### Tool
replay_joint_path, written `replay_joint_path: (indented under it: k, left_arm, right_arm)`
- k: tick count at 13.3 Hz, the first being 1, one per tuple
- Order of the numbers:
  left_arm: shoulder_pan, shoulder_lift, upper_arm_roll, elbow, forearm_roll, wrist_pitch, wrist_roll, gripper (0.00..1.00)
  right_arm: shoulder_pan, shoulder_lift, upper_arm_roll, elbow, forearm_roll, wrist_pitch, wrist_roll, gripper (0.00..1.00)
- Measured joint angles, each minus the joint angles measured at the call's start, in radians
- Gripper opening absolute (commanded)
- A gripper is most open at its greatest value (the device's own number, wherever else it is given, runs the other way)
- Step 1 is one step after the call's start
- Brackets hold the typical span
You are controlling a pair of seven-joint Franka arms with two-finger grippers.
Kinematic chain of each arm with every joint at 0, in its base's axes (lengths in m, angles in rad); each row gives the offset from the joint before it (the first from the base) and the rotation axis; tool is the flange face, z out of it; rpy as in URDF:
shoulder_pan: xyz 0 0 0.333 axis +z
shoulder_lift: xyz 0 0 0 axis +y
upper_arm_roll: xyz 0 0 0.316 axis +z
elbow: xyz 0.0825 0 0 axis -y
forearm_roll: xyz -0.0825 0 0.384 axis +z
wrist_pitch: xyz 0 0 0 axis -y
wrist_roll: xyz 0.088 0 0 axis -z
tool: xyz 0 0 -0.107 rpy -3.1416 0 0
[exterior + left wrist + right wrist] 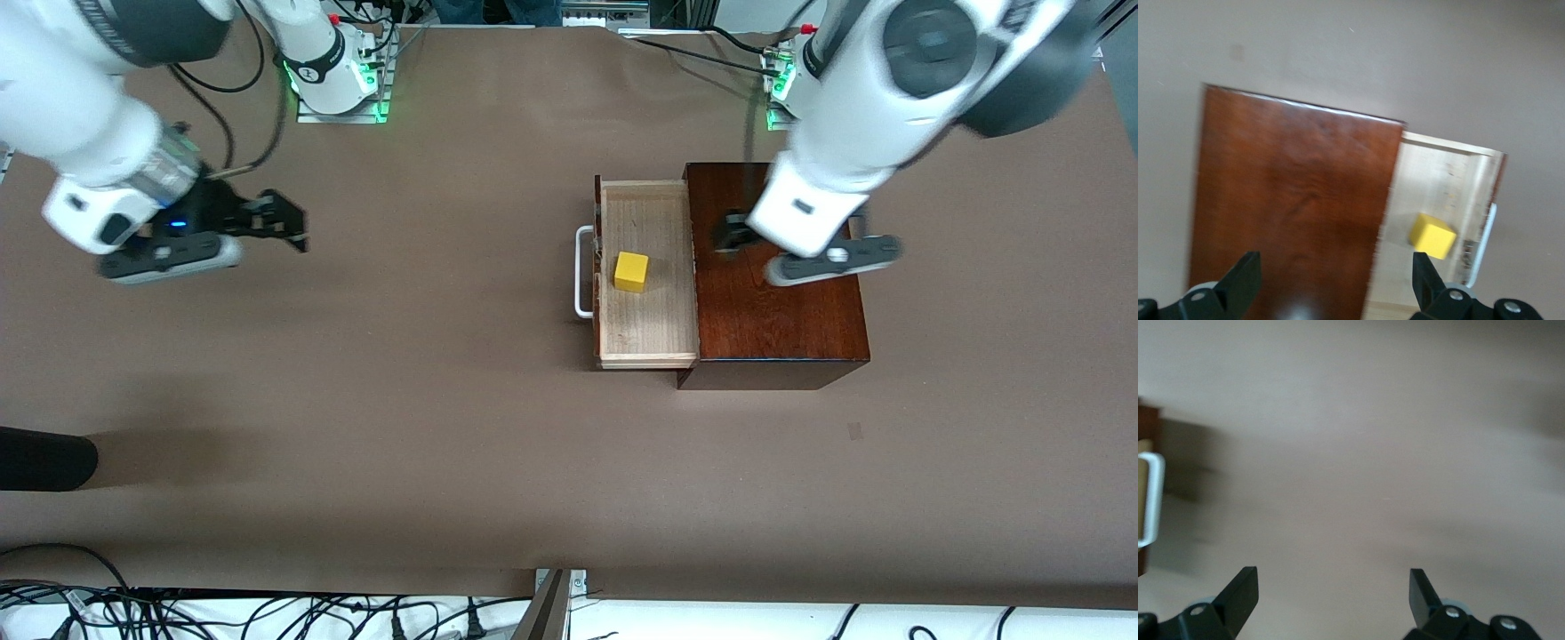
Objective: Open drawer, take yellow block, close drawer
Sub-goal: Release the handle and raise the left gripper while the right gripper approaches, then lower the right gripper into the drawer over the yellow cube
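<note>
The drawer [649, 329] stands pulled out of the dark mahogany box [782, 302], its white loop handle [582, 271] pointing toward the right arm's end. The yellow block [631, 271] lies in the pale tray, apart from its walls. My left gripper [733, 233] is open and empty over the box top, close to the tray's edge. In the left wrist view the box [1291, 207], the tray [1438, 187] and the block [1431, 235] show beyond the open gripper [1335, 280]. My right gripper [284, 227] is open and empty over bare table, and in the right wrist view [1331, 597] only the handle [1153, 497] and part of the drawer front show.
Brown table cover [400, 400] all round the box. A dark rounded object [44, 458] juts in at the right arm's end, near the front camera. Cables [267, 613] run along the table's near edge.
</note>
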Motion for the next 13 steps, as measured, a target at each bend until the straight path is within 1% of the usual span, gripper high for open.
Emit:
replay_joint_path:
  k: [1,5,7,9,11,13]
  left_arm:
    - [0.026,-0.037,0.014,-0.028,0.000,-0.003,0.058,1.00]
    - [0.051,-0.179,0.132,-0.185,-0.001,-0.012,0.245,1.00]
    - [0.079,-0.220,0.152,-0.238,-0.001,-0.011,0.307,1.00]
    - [0.100,-0.240,0.161,-0.261,-0.001,-0.006,0.351,1.00]
    - [0.102,-0.241,0.189,-0.268,-0.001,0.019,0.394,1.00]
    - [0.103,-0.241,0.199,-0.270,-0.001,0.032,0.408,1.00]
  right_arm:
    - [0.037,0.005,0.001,0.000,0.012,0.003,0.010,1.00]
    - [0.163,0.032,0.002,0.001,0.065,0.035,0.022,1.00]
    - [0.223,0.050,0.003,0.001,0.071,0.060,0.021,1.00]
    - [0.297,0.078,0.004,0.010,0.072,0.105,0.022,1.00]
    - [0.365,0.130,0.006,0.063,0.072,0.123,0.022,1.00]
    - [0.412,0.193,0.007,0.126,0.072,0.126,0.022,1.00]
